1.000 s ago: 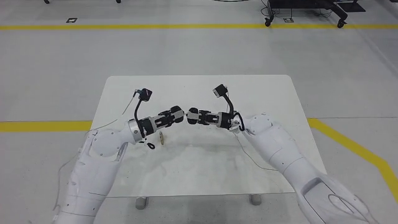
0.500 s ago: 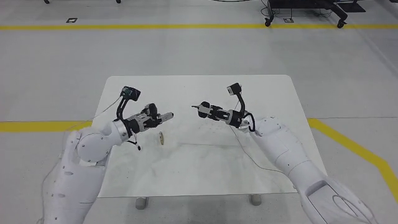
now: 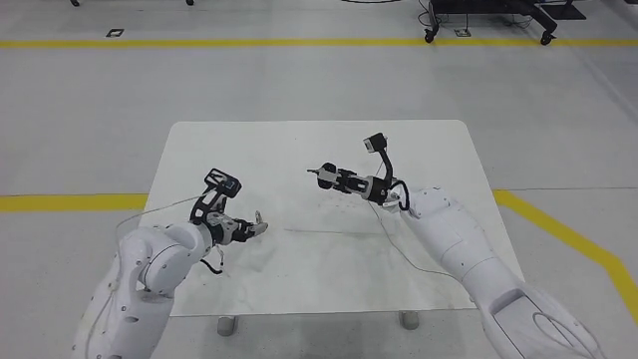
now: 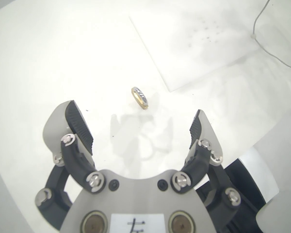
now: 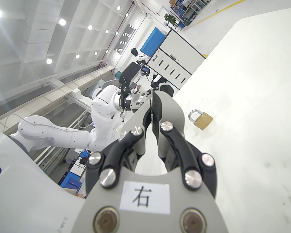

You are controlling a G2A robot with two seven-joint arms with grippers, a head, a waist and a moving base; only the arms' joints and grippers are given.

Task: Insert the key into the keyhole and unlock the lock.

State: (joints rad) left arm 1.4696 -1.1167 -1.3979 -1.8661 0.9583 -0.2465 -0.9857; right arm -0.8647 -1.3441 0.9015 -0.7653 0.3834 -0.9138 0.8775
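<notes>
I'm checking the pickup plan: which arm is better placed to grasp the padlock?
Left. The open left gripper hangs close over the padlock on the table; the right gripper is shut and farther away.

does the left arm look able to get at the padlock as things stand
Probably yes: the left gripper hangs open just short of the padlock, and nothing stands between them.

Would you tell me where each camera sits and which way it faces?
Top view: above the arms, looking down at the table; both arms show.
Left wrist view: on that wrist, facing down at the padlock; open left gripper shows.
Right wrist view: on that wrist, facing across the table; shut right gripper shows.
Shared: both wrist views show the padlock.
</notes>
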